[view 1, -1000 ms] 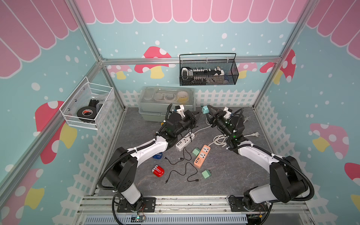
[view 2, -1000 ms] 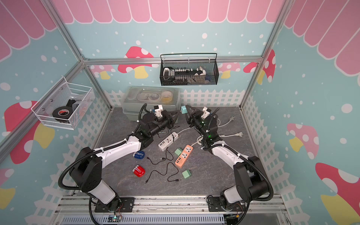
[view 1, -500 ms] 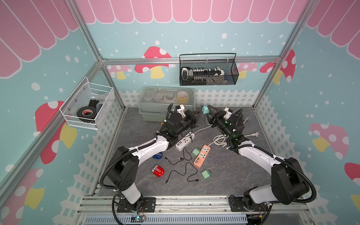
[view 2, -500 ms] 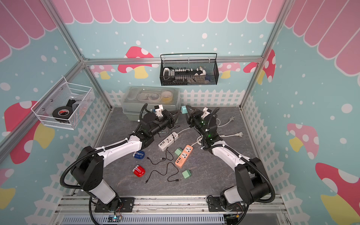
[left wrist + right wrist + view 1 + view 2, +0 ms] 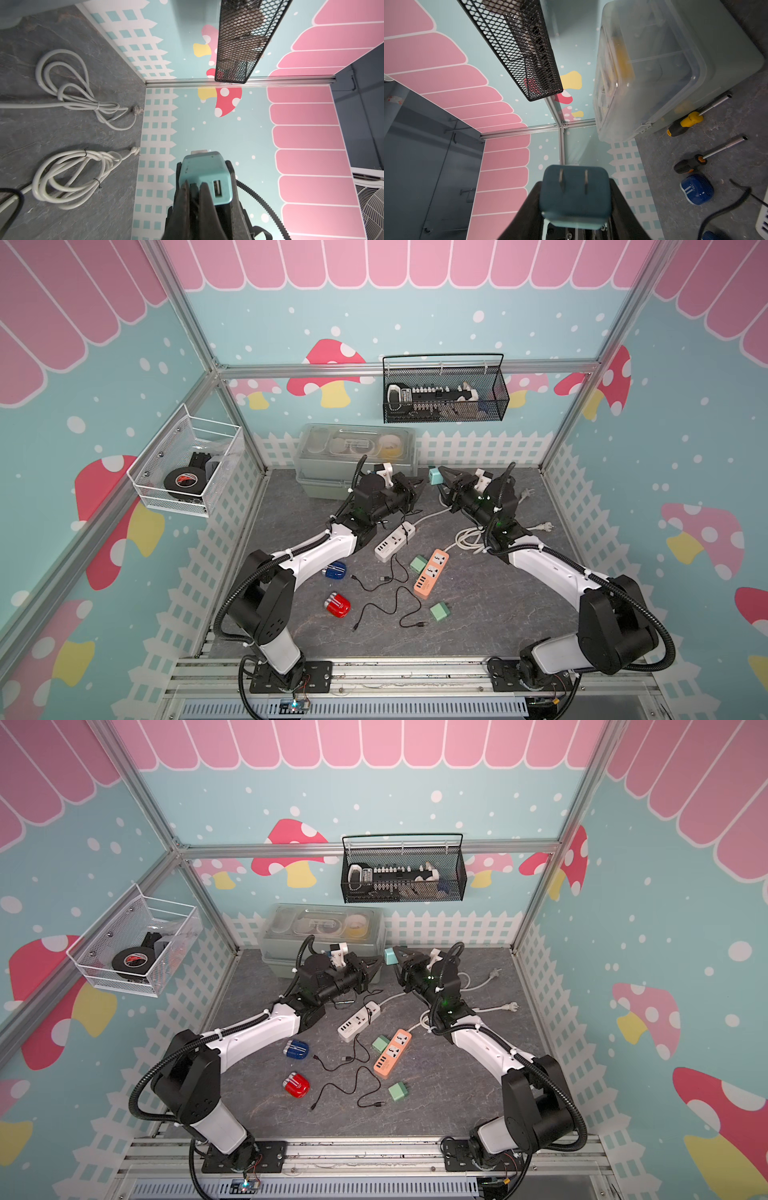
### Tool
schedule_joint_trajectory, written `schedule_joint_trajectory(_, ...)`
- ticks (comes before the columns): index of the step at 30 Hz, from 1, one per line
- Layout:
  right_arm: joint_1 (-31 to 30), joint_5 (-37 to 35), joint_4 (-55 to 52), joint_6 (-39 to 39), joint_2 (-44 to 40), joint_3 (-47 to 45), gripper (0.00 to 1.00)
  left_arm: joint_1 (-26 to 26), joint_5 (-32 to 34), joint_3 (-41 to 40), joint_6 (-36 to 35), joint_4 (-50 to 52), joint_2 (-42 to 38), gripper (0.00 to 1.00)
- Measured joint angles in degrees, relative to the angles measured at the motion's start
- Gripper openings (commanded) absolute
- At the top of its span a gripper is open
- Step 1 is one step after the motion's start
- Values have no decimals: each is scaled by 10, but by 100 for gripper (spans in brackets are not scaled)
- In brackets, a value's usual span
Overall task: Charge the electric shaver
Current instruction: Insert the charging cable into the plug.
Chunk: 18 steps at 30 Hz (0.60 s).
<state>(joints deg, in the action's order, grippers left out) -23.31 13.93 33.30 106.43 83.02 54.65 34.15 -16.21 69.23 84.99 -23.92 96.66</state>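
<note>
Near box [image 5: 322, 488], mid-air: right fingers [image 5: 527, 207] pinch adapter [image 5: 203, 170], port turned toward left fingers [image 5: 182, 199], which are pressed together, apparently on cable [image 5: 374, 992] end, lined up for insertion.

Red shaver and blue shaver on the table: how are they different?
Colour: the red shaver is bright red, while the blue shaver is dark blue.
Place: the blue shaver shows right next to the left arm, while the red shaver lies out in the open, nearer the front edge.
Same: both are small and rounded with pale stripes, both lie on the grey table, and neither is held in any jaws.
</note>
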Motion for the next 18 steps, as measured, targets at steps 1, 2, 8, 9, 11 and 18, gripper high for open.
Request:
schedule_joint_trajectory(1,0,2,-7,-4,0,1,0,0,-1,3,0,13,-1,0)
schedule_joint_trajectory(2,0,4,-15,-9,0,3,0,0,-1,5,1,21,-2,0)
schedule_joint_trajectory(8,0,9,-20,-20,0,12,0,0,1,13,21,37,-5,0)
schedule_joint_trajectory(9,-1,9,-20,-20,0,14,0,0,1,16,23,38,-5,0)
schedule_joint_trajectory(11,-1,7,-17,-19,0,16,0,0,1,21,28,39,-4,0)
schedule_joint_trajectory(18,-4,-17,-8,-14,0,16,0,-1,1,28,40,16,8,0)
